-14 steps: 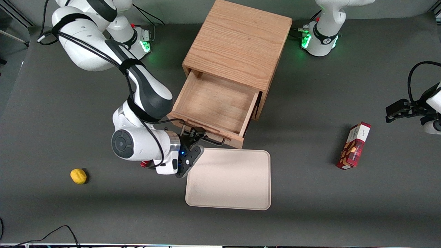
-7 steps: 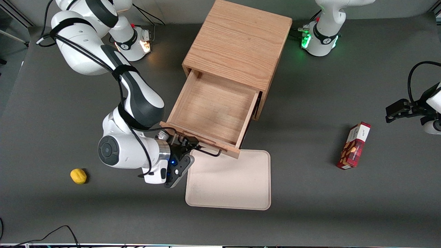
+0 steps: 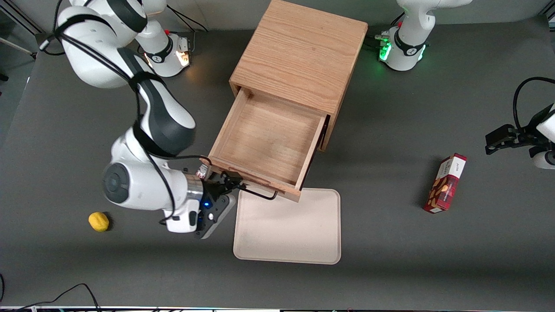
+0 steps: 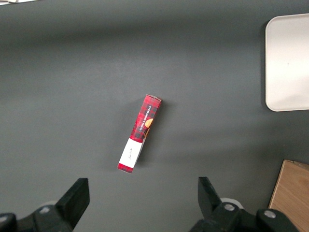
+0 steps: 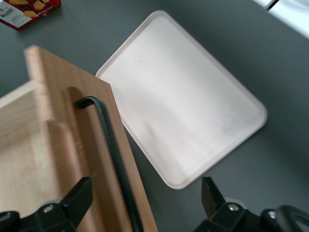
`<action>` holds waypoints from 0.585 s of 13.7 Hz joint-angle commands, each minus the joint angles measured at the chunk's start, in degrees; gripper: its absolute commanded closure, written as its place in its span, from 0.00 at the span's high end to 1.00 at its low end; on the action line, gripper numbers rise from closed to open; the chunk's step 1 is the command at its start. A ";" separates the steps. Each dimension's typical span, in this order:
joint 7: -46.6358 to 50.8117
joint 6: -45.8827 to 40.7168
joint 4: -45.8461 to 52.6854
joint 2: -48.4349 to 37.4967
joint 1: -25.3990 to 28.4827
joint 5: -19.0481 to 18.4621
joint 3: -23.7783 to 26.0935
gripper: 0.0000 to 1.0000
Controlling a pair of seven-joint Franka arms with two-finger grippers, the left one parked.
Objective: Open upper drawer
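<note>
The upper drawer stood pulled well out of the oak cabinet, its bare wooden floor open to view and its front panel hanging over the edge of the tray nearest the cabinet. The drawer sat slightly askew, the front swung toward the working arm's end of the worktop.

The gripper was at the end of the thin black handle toward the working arm's side, just in front of the drawer's face. In the wrist view the jaws stood wide apart, one finger over the drawer's front board and the other finger out over the grey worktop, with the handle running between them and neither finger touching it.

The cream tray lay flat on the worktop, nearer the front camera than the cabinet, and nothing lay on it. A small yellow fruit, perhaps a lemon, sat well off toward the working arm's end. A red snack box lay flat toward the parked arm's end, well apart from the tray; the parked arm's camera showed the same box lying alone on the grey surface.
</note>
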 commanded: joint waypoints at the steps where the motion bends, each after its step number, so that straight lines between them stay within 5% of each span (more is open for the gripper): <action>1: 1.41 -7.41 -1.84 -9.98 -1.21 -3.17 -1.13 1.00; 6: 3.09 -21.74 -4.82 -21.77 -0.96 -9.75 -7.54 1.00; 8: 12.52 -22.56 -5.97 -25.20 -0.87 -11.71 -7.46 1.00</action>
